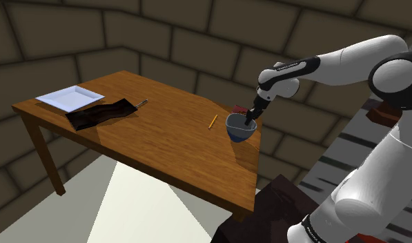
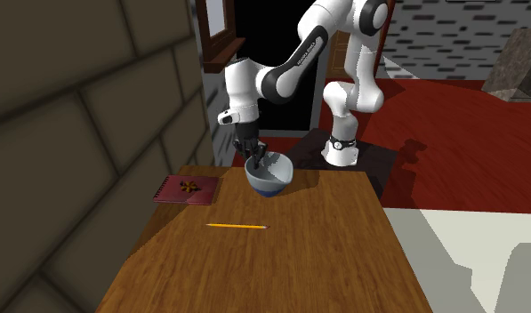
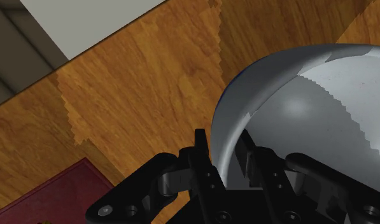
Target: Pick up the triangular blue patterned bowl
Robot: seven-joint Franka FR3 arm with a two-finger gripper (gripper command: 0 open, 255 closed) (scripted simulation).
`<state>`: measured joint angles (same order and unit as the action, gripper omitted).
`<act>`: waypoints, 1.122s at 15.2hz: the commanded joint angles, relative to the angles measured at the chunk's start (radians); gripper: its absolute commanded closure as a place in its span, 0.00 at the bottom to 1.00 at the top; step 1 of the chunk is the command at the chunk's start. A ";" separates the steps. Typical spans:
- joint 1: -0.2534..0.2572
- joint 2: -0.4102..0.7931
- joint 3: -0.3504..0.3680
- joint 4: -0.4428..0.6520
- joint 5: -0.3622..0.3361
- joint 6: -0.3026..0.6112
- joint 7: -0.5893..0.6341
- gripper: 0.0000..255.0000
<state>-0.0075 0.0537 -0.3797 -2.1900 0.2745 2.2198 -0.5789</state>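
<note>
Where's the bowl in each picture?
Shoulder view: bowl right of middle, near the table edge, under the end effector.
Second exterior view: bowl just above middle, at the table's far end.
Wrist view: bowl right by the end effector, its rim between the fingers.
Shared landmark: the dark red book beside the bowl.

The blue-sided round bowl (image 2: 270, 175) has a plain pale grey interior. The brown wooden table (image 1: 163, 131) shows streaked grain. The thin pencil (image 2: 237, 227) is yellow. The flat dark red book (image 2: 185, 188) bears a small gold mark. The square plate (image 1: 70, 98) is white. The two-finger gripper (image 3: 223, 143) is all black.
</note>
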 commanded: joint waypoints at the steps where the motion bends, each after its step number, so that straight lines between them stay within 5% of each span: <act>1: 0.000 0.000 0.000 0.000 0.000 0.000 0.000 1.00; 17: 0.000 -0.090 -0.002 0.094 -0.067 -0.170 0.070 1.00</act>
<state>-0.0072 -0.0319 -0.3816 -2.1052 0.2107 2.0630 -0.5127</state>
